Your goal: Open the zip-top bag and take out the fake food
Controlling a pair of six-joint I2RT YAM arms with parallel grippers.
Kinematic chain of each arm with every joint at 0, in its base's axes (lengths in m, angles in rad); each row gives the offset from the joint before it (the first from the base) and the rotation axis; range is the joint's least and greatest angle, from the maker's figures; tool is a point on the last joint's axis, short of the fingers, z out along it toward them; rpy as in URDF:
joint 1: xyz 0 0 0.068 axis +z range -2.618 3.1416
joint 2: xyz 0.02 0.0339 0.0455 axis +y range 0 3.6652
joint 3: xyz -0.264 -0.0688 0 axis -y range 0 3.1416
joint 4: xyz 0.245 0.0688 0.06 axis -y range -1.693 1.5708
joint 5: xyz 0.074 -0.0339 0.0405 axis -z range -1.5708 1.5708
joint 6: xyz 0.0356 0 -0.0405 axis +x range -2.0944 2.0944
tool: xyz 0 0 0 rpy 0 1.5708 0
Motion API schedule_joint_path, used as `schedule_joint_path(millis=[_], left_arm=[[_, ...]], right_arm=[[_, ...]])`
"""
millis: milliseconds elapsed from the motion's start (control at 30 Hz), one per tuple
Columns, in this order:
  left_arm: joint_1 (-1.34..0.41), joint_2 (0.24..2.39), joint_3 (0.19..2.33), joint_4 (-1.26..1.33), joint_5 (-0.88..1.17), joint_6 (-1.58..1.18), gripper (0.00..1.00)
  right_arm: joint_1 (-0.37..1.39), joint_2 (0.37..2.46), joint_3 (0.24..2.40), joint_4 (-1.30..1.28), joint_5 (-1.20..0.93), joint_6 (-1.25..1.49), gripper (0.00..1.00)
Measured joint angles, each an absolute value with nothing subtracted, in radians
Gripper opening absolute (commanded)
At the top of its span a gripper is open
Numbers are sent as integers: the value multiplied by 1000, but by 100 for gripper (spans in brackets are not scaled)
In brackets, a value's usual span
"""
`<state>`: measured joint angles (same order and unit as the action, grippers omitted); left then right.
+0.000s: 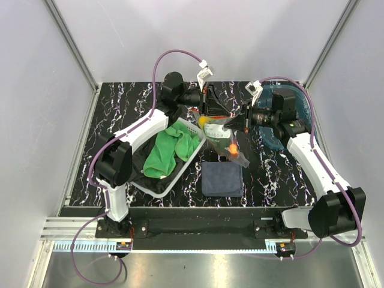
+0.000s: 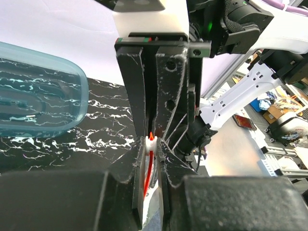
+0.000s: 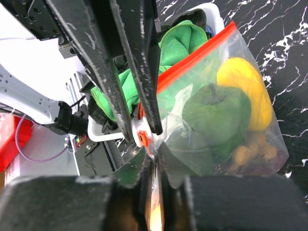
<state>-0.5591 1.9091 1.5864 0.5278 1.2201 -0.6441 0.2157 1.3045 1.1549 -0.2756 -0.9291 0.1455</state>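
Bag (image 1: 234, 151) hangs in air just beyond far edge of blue cloth (image 1: 222, 179). Left end effector (image 2: 151, 144) clamped on red zip strip (image 3: 192, 57), right end effector on clear film just below it. Expect thin, slippery, floppy film; toy food (image 3: 216, 115) light, sagging low. Keep your left hold on stiffer strip, not film.

The bag (image 1: 223, 137) is a clear plastic pouch with an orange-red zip strip (image 3: 192, 55) along one edge. It hangs tilted around the middle of the scene, a little to the far side, zip edge uppermost and its lower corner pointing near and right. The strip shows as one straight band with a small white and orange slider (image 3: 140, 136) at one end. The toy food (image 3: 231, 127) is bunched at the bottom inside: a yellow lemon-like piece (image 3: 243, 89), a dark green vegetable (image 3: 216, 113) touching it, and a cluster of small brown balls (image 3: 250, 153) beneath them.
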Motion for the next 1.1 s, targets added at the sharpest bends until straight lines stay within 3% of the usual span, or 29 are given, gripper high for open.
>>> schedule_joint_path(millis=[200, 367, 800, 1100], left_arm=[[-559, 1909, 1586, 508, 1230, -637, 0], [-559, 1909, 1586, 502, 1235, -632, 0], [-551, 1909, 1670, 166, 1198, -349, 0], [-487, 1889, 1615, 75, 1157, -286, 0]], right_arm=[[216, 1304, 1155, -274, -929, 152, 18], [216, 1304, 1159, -274, -929, 157, 0], [215, 1271, 1158, -259, -822, 224, 0], [167, 1248, 1158, -259, -748, 198, 0]])
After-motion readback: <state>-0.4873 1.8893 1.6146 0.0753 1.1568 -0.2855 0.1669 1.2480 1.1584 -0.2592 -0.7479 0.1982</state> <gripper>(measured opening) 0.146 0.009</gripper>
